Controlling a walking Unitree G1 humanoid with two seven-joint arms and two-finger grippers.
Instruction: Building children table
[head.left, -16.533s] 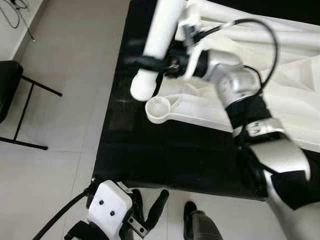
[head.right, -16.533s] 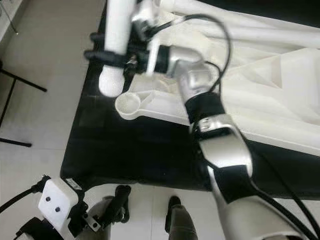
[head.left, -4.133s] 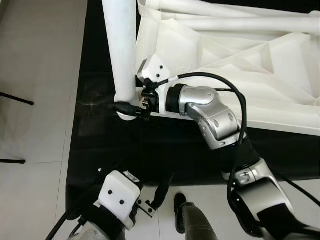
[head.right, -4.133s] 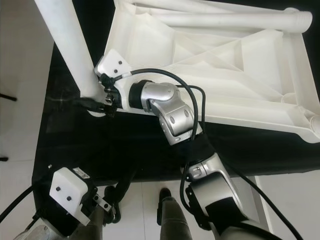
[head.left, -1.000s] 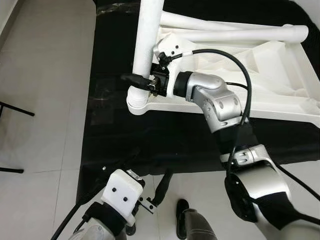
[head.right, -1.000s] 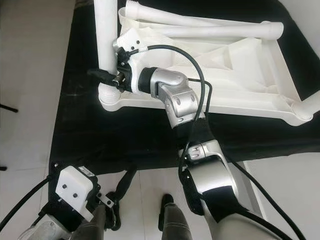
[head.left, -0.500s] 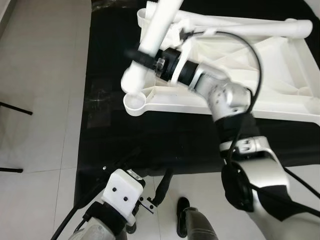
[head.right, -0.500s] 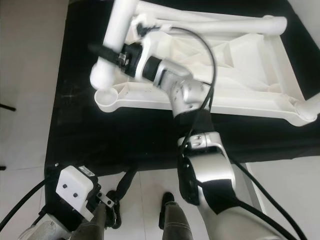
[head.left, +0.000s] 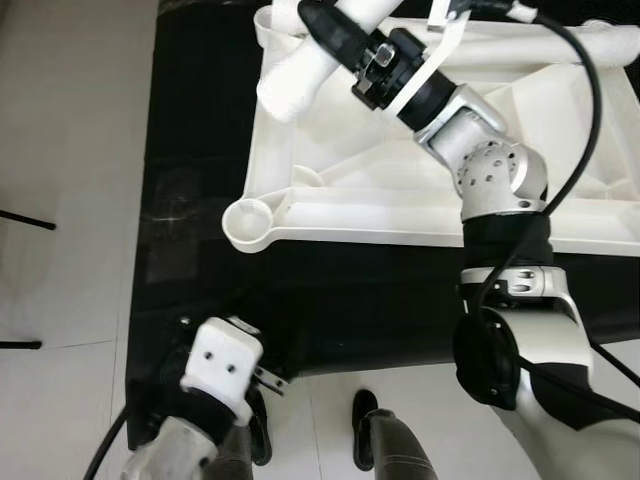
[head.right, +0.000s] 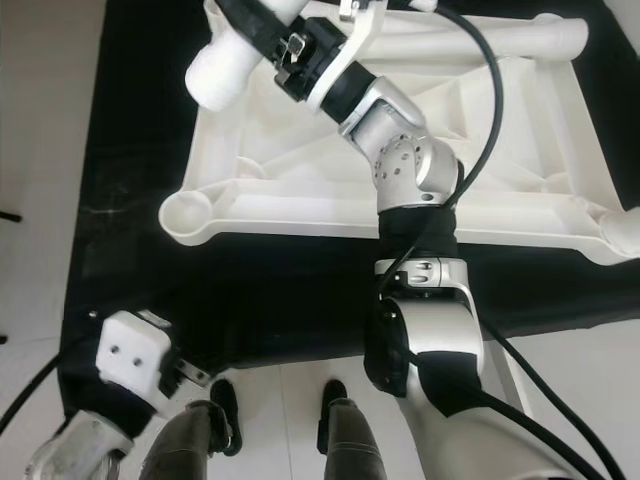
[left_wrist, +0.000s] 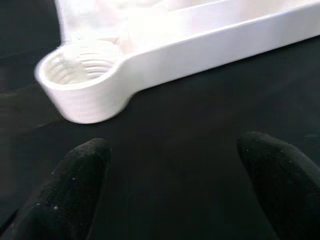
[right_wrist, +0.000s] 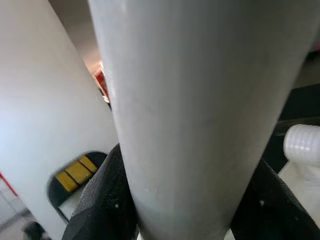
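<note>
The white children's tabletop (head.left: 560, 160) lies upside down on a black mat (head.left: 190, 150). Its near-left corner has an empty threaded socket (head.left: 247, 221), which the left wrist view shows close up as a ribbed socket (left_wrist: 80, 82). My right gripper (head.left: 325, 28) is shut on a white table leg (head.left: 295, 80), held tilted above the far-left part of the tabletop, well clear of that socket. In the right wrist view the leg (right_wrist: 190, 110) sits between both black fingers (right_wrist: 102, 200). My left gripper (left_wrist: 175, 175) hovers open and holds nothing, low over the mat just in front of the socket.
Another white leg (head.right: 500, 40) lies along the tabletop's far edge, and one more leg end (head.right: 622, 228) pokes out at the near right corner. Grey tiled floor (head.left: 70, 150) lies left of the mat. Two dark feet (head.right: 335, 400) stand at the mat's near edge.
My right gripper has swung the leg up and away from the corner socket toward the tabletop's far side. The left gripper has moved in toward the mat edge near the socket.
</note>
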